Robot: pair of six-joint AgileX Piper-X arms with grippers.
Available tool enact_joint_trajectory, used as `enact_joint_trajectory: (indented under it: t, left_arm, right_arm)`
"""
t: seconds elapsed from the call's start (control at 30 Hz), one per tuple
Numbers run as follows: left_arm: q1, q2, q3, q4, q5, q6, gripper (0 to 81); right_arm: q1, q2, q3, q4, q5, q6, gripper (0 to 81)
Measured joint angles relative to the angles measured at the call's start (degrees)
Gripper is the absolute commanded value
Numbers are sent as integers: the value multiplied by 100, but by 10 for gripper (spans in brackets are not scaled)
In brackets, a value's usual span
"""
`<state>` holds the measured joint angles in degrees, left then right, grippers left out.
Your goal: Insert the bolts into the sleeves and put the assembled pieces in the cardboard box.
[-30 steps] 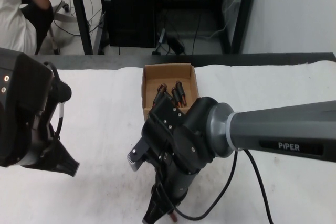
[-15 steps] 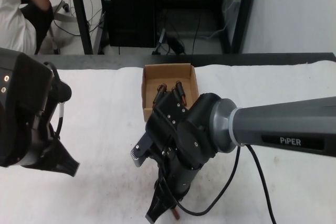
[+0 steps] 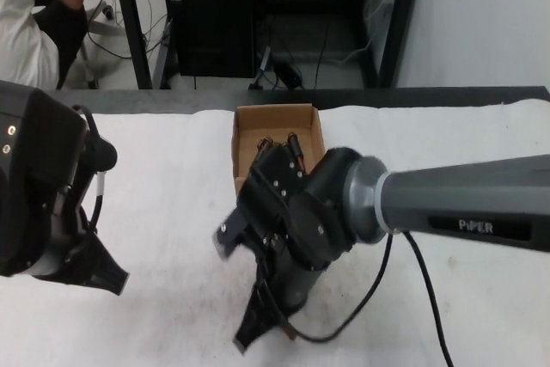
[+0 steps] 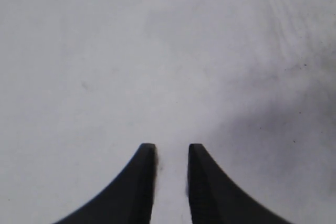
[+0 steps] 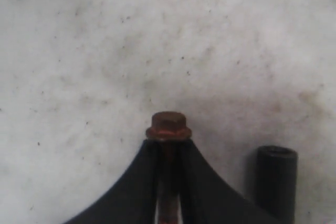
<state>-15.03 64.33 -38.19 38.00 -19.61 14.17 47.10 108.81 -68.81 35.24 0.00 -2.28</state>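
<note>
**Near edge of the bench.** We see the right gripper low over the white cloth. Its two fingers are clenched on the shank of a rusty bolt (the flanged head stands just past the fingertips). A black sleeve sits on the cloth just beside this gripper, apart from the bolt. We cannot tell whether it stands or lies.

**Left side.** The left gripper hangs over bare cloth. Its fingers are a little apart and grasp nothing.

**Middle of the bench.** In the high view the right arm comes in from the right, and its bulky wrist hides the near wall of the cardboard box.

**Farther off.** The box rests open on the cloth. We make out several dark assembled pieces with rusty ends inside it, leaning near the arm's wrist.
</note>
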Motion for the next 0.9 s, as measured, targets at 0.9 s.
enact_joint_trajectory:
  t: [0.9]
  left_arm:
    - [-2003, 2317, -2794, -58, 4123, -520, 235]
  right_arm:
    - [-3863, -2020, -147, 1085, -1846, 228, 8]
